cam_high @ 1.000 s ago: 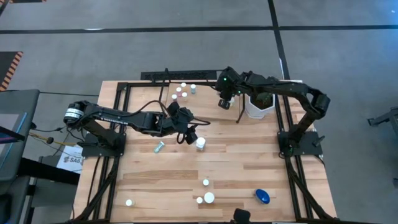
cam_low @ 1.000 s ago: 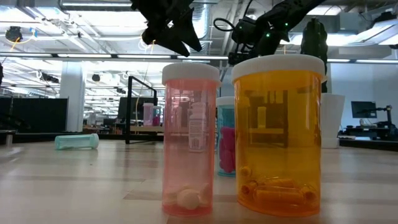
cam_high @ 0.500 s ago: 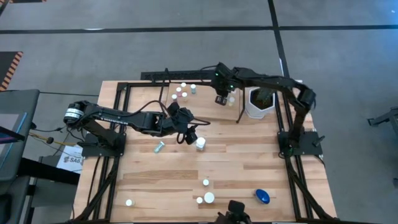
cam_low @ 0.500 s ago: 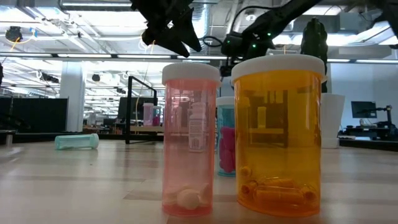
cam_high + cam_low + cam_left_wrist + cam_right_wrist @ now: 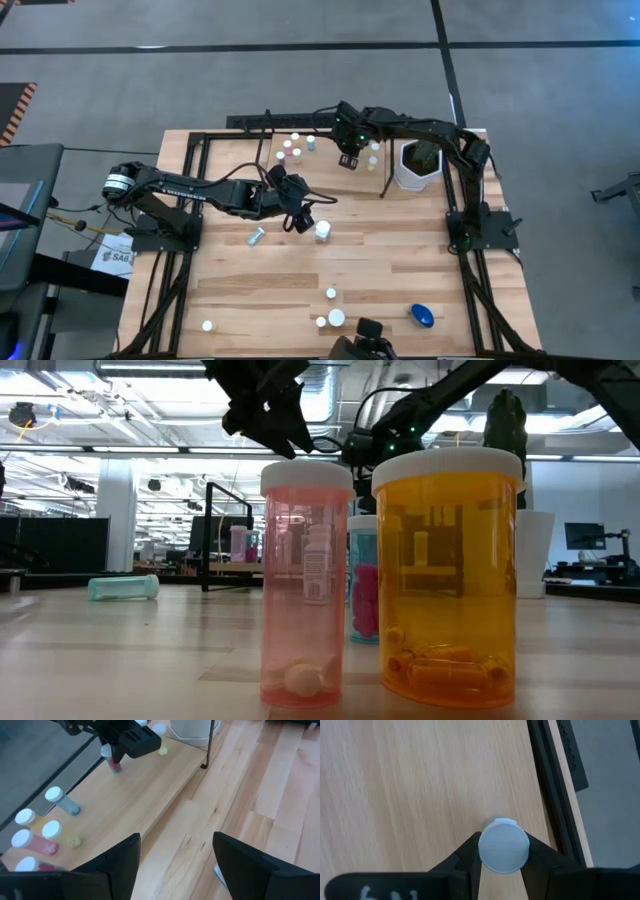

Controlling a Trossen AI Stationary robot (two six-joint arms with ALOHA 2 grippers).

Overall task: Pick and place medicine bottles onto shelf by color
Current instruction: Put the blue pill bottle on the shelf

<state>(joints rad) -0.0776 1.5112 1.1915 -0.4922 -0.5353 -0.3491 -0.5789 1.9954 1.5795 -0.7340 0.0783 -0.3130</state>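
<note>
**Ana:** Jaws first: the right gripper (image 5: 503, 851) pinches a white-capped bottle (image 5: 503, 845) by its cap, fingers pressed against both sides. The left gripper (image 5: 175, 852) is partly open with nothing between its fingers.

**Ben:** Where do they stand?

**Ana:** From above, the right gripper (image 5: 347, 158) hangs over the shelf (image 5: 330, 168) at the far side of the table (image 5: 300, 280), near the shelf's right half. The left gripper (image 5: 303, 218) is over the table's middle, just left of a white-capped bottle standing alone (image 5: 323, 231).

**Ben:** Containers, biggest first?

**Ana:** The white pot (image 5: 415, 168) with a green plant in it stands at the far right, beside the shelf. Then a blue bowl sits near the front edge at the right. In the low view an orange bottle (image 5: 448, 575) with a white cap stands closest, with orange capsules at its bottom. Left of it is a pink bottle (image 5: 306, 580) holding a few pale tablets, and behind the two a teal one (image 5: 364, 580) with pink contents.

**Ben:** And on the shelf?

**Ana:** In the left wrist view, a group of white-capped bottles (image 5: 37, 827) stands at the shelf's left end, pink and teal among them. The held bottle shows pink at its base there. From above they are the cluster (image 5: 294, 147) at the far side.

**Ben:** Anything lying down?

**Ana:** A pale green bottle (image 5: 256, 237) lies on its side left of centre. One small white-capped bottle (image 5: 207, 325) stands near the front left.
</note>
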